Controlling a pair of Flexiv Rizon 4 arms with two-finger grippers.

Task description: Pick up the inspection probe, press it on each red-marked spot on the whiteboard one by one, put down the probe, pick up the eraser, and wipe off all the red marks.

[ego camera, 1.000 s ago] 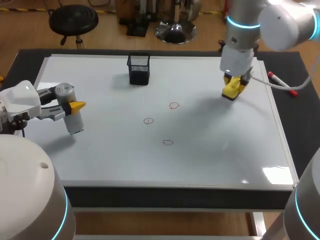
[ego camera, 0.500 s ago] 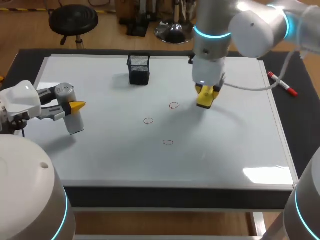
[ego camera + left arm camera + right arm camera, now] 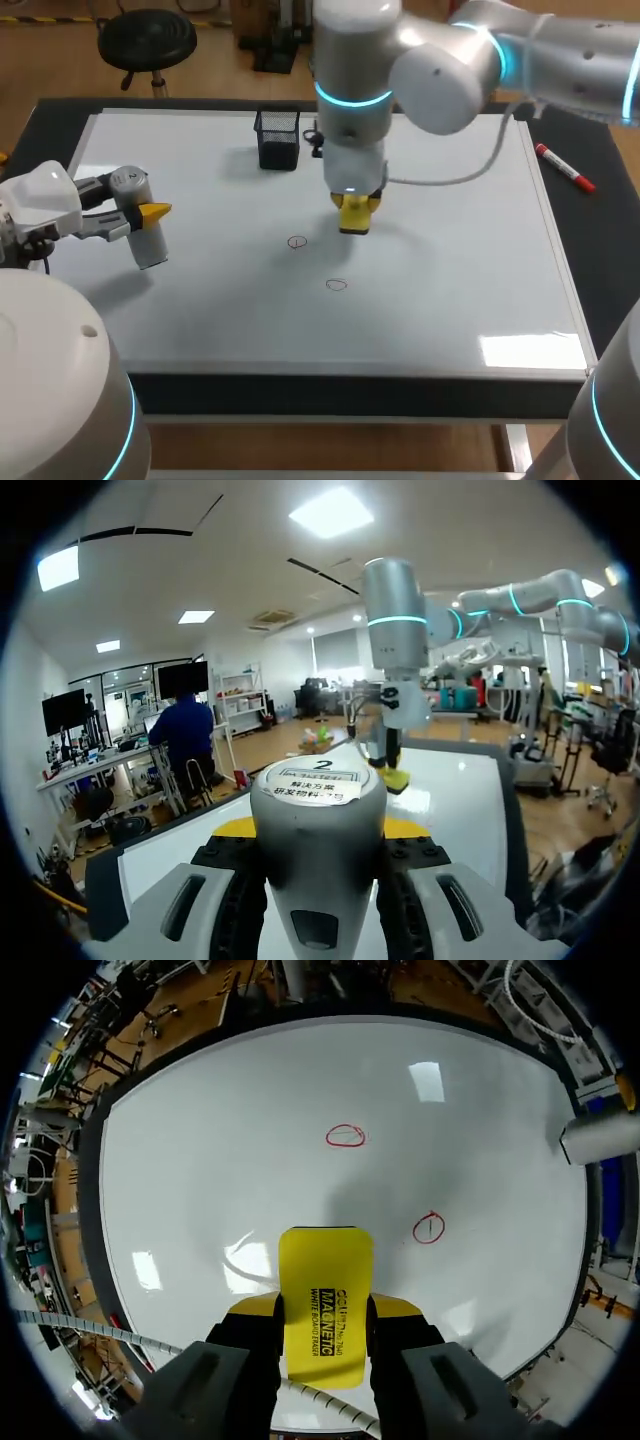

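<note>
Eraser (image 3: 355,216) is riding in my right gripper (image 3: 325,1312), which is clamping it from both sides. Over the last second it has been sweeping from the whiteboard's (image 3: 450,300) far right corner to the middle. It is now covering the spot of the farthest mark, but still above the board, so I judge wiping has not begun. Two red marks (image 3: 297,241) are waiting nearer the front edge. My left gripper (image 3: 152,212) is gripping the inspection probe (image 3: 148,243) near the left edge.
</note>
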